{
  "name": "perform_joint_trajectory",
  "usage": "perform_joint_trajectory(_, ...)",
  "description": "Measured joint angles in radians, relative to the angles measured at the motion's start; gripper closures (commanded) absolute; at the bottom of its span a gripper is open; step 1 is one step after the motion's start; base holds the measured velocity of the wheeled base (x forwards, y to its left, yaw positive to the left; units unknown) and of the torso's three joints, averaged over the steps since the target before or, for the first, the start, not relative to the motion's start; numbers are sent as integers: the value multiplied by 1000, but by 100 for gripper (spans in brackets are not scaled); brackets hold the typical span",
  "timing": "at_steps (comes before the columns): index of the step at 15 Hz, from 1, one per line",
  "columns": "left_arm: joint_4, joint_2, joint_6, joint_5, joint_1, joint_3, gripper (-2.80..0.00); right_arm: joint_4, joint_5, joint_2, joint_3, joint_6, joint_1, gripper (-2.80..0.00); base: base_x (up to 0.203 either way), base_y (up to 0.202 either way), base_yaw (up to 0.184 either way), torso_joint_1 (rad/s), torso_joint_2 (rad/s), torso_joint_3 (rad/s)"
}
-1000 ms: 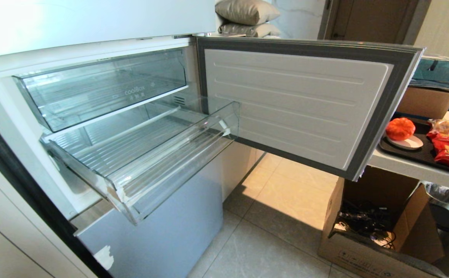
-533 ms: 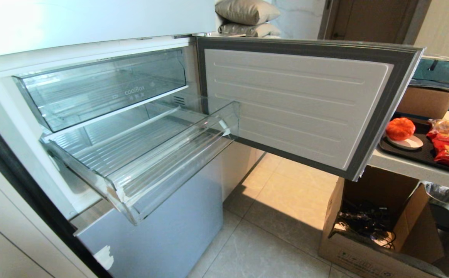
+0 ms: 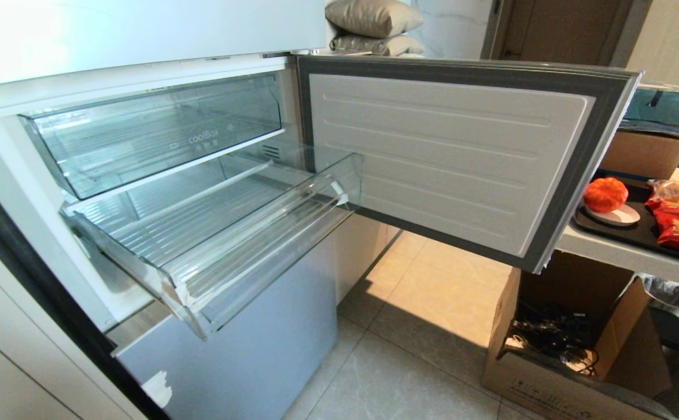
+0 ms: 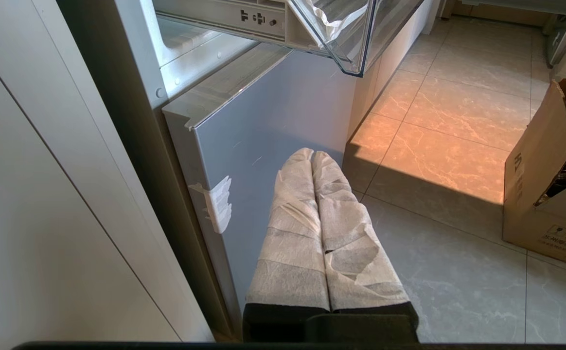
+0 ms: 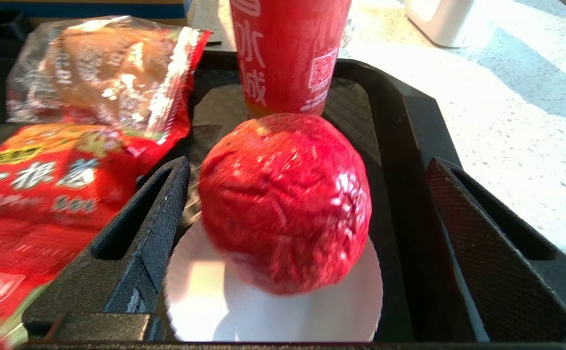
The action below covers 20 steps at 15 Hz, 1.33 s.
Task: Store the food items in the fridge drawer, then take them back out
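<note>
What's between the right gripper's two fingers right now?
The red-orange fruit, sitting on a white plate in the black tray. The right gripper is open, fingers either side without touching it, as the right wrist view shows.

Warm sunlight patches the floor [image 3: 433, 291], glare whitens the fridge top [image 3: 112, 29], and the snack packets [image 5: 30, 194] blur.
</note>
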Motion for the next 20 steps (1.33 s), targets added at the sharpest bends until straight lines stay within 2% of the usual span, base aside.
perform_joint_trajectory(8, 0, 0, 0, 0, 0, 0, 0, -1, 4, 57, -35, 2, 1, -280, 0, 0, 0, 0, 0, 0)
perform_joint_trajectory(9, 0, 0, 0, 0, 0, 0, 0, 0, 4, 62, -37, 2, 2, 0, 0, 0, 0, 0, 0, 0)
perform_joint_trajectory(16, 0, 0, 0, 0, 0, 0, 0, 1, 2, 67, -46, 14, 12, 0, 0, 0, 0, 0, 0, 0)
perform_joint_trajectory(20, 0, 0, 0, 0, 0, 0, 0, 5, -2, -89, 105, 31, 4, 0, 0, 0, 0, 0, 0, 0)
